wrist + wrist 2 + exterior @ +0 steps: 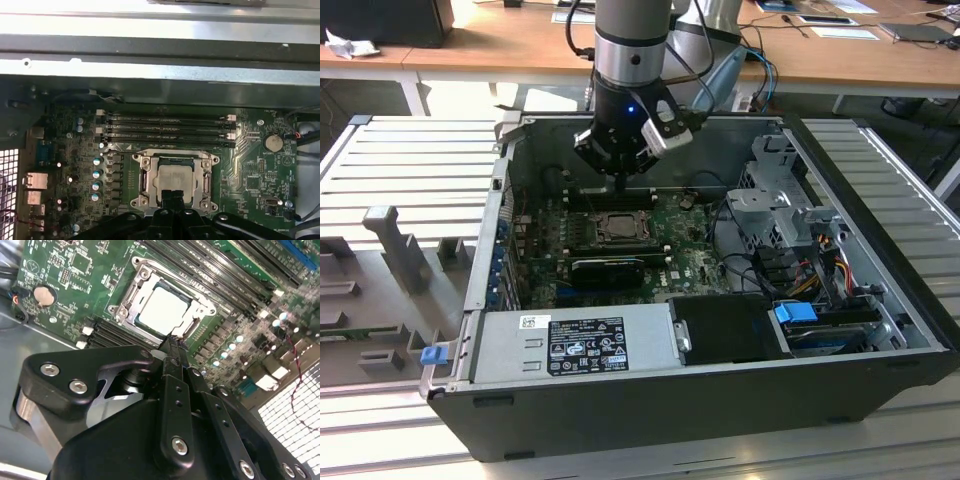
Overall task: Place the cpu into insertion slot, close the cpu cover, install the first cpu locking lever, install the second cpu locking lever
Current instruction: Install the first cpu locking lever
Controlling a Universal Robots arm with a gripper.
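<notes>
The cpu (pixel 172 180) (pixel 162 310) lies flat in the insertion slot (pixel 175 159) on the green motherboard, its silver top showing. The cpu cover (pixel 145 172) (pixel 131 292) lies down around it as a metal frame, and the chip shows through its window. My gripper (pixel 620 185) (pixel 172 342) (pixel 172 196) hangs some way above the socket, its fingers shut together with nothing between them. In both wrist views the fingertips overlap the edge of the chip. I cannot tell how the locking levers beside the socket stand.
Long black memory slots (pixel 170 127) run beside the socket, and a coin battery (pixel 273 143) sits on the board. The open computer case holds a power supply (pixel 575 340), a black expansion card (pixel 605 268), a drive cage (pixel 775 200) and cables (pixel 800 270).
</notes>
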